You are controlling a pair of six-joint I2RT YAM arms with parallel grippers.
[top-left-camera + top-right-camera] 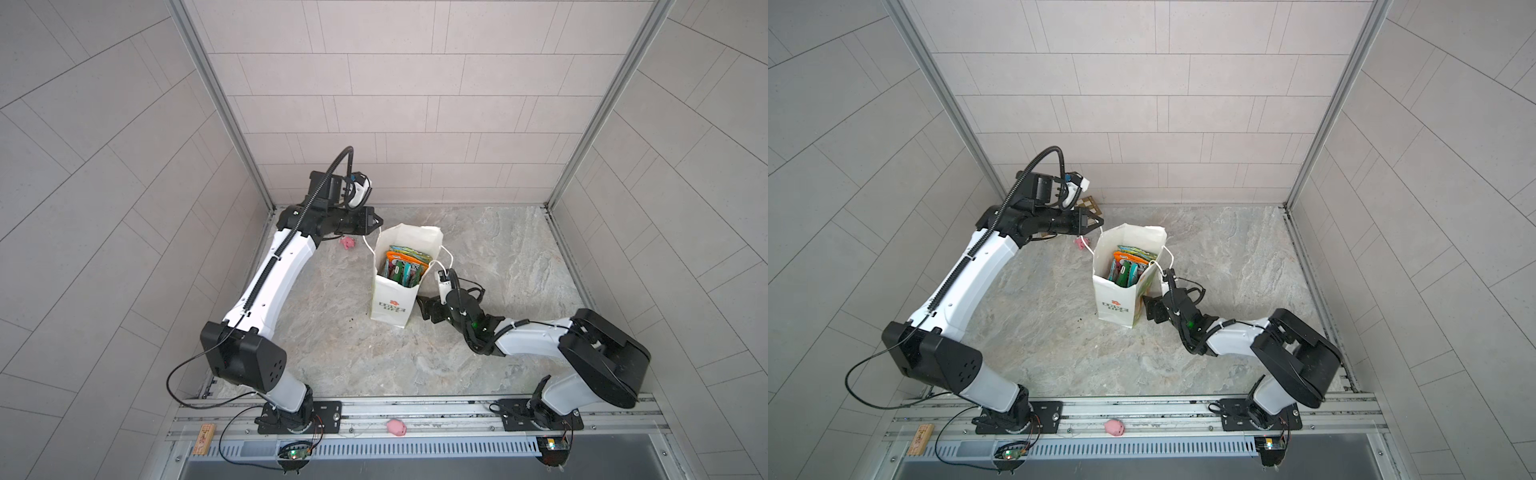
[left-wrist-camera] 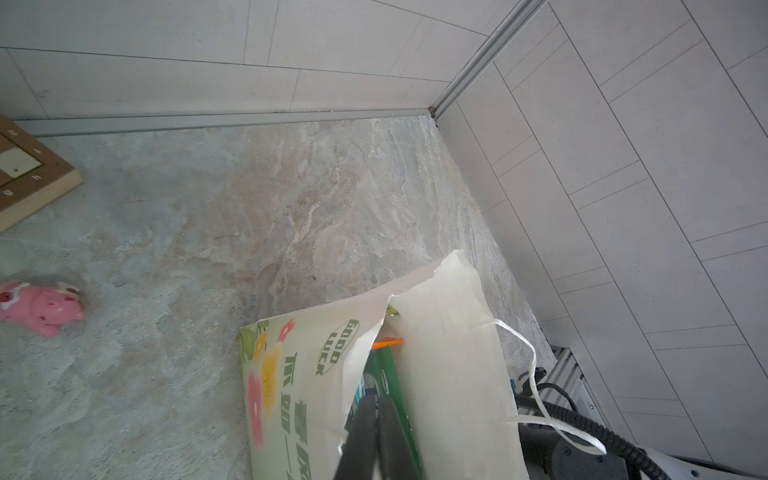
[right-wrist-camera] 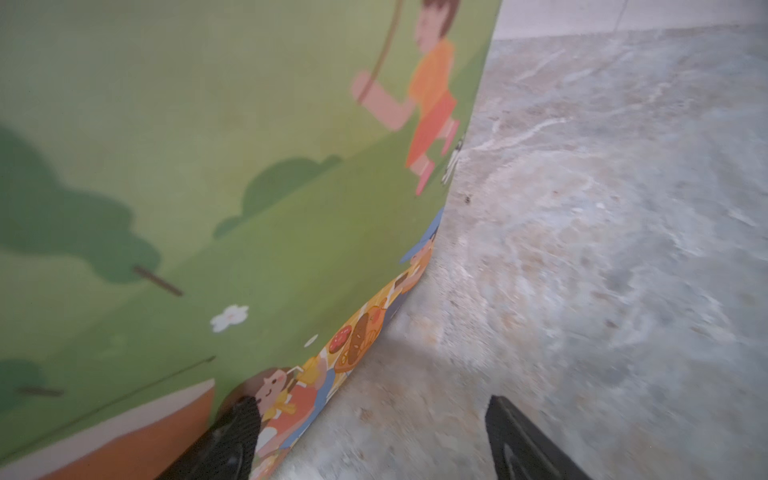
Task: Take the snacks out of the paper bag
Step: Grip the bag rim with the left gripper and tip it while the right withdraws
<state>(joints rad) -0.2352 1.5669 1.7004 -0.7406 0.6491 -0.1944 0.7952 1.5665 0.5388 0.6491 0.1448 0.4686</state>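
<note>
Left gripper (image 1: 377,220) is closed by the cord (image 1: 367,246) of the paper bag (image 1: 392,301), its grip hidden. Right gripper (image 3: 374,436) is wide open, one finger touching the bag. The snacks (image 1: 405,266) show only their tops.

One paper bag (image 1: 392,305) is counted at the centre. Several snacks (image 1: 406,266) are seen bunched inside it, but their exact number cannot be told. Two pink toy pigs are counted: a far-left pig (image 1: 348,243) and a near-rail pig (image 1: 396,427). One wooden block (image 1: 202,439) is counted near left, and one wooden board (image 1: 1088,204) far left.
</note>
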